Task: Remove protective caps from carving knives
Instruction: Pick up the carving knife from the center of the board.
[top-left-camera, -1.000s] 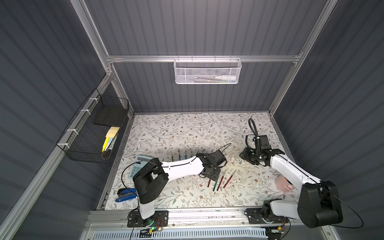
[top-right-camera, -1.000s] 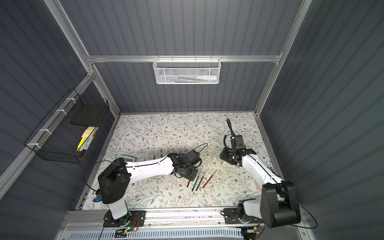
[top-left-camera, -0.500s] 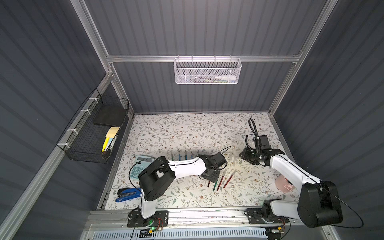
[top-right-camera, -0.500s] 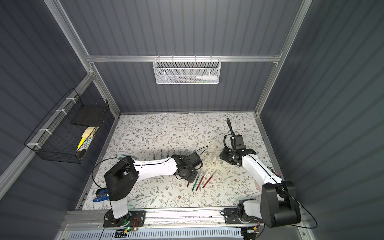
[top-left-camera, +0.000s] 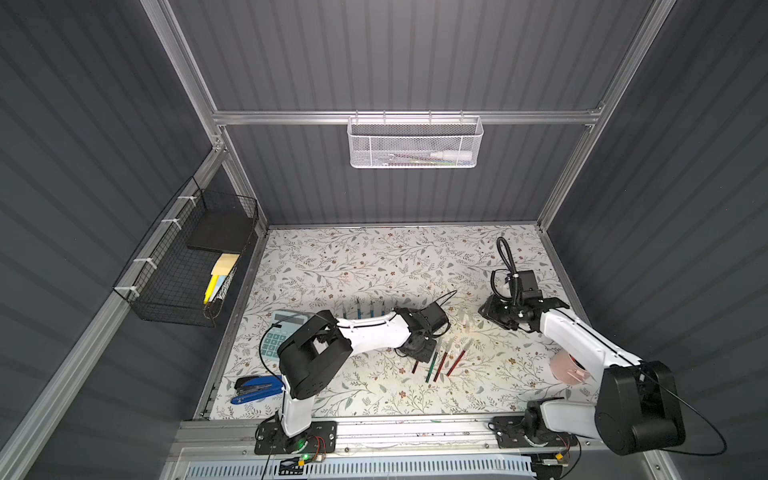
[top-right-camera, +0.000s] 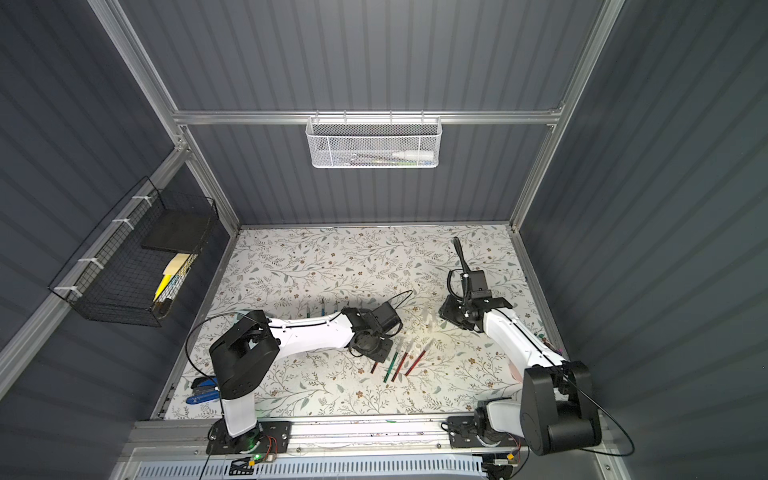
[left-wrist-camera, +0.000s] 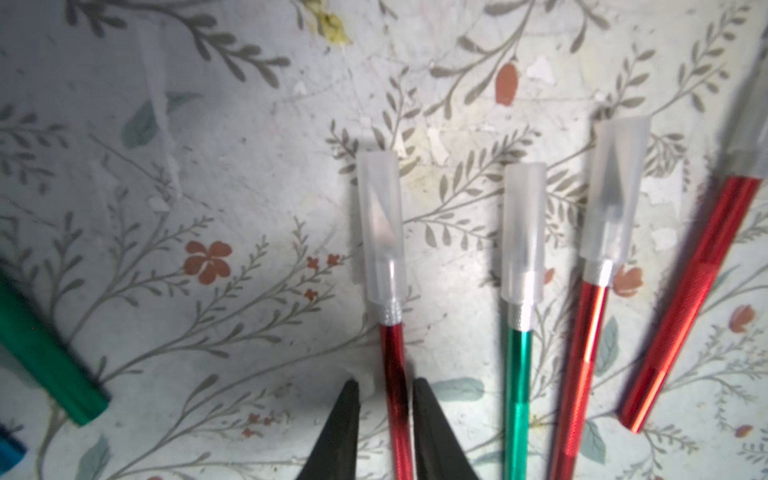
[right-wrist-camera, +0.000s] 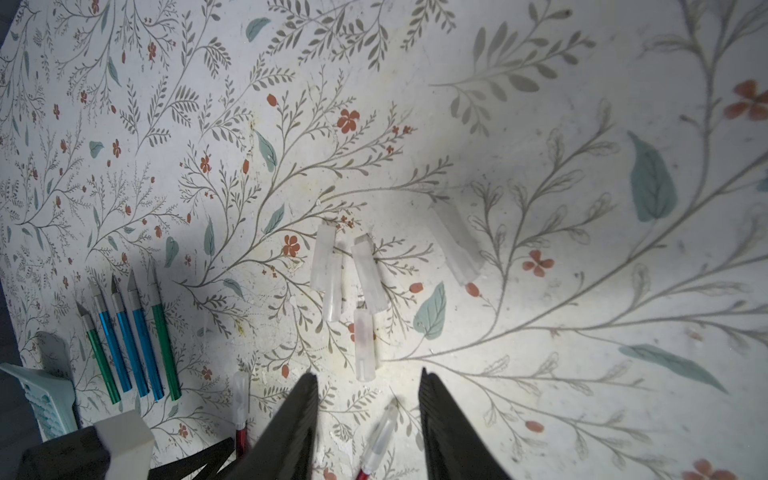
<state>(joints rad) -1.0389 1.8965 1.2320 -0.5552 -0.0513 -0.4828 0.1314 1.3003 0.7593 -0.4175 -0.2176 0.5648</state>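
Left wrist view: the left claw (left-wrist-camera: 385, 381) straddles the handle of a red carving knife (left-wrist-camera: 391, 353). Its jaws are nearly closed but not clamped, with a sliver of gap at one finger. That knife lies flat on the table (left-wrist-camera: 249, 166), near the middle of the front edge, its protective cap (left-wrist-camera: 380, 224) still on. Just beside it lie a capped green knife (left-wrist-camera: 518, 374) and two capped red knives (left-wrist-camera: 590, 332). The right claw (right-wrist-camera: 368, 372) hangs open over the table, holding nothing. Five loose caps (right-wrist-camera: 368, 270) lie scattered just beyond its fingertips. Toward the table's left edge, five bare-bladed knives (right-wrist-camera: 129, 340), blue and green, lie in a row beside a calculator (right-wrist-camera: 45, 399).
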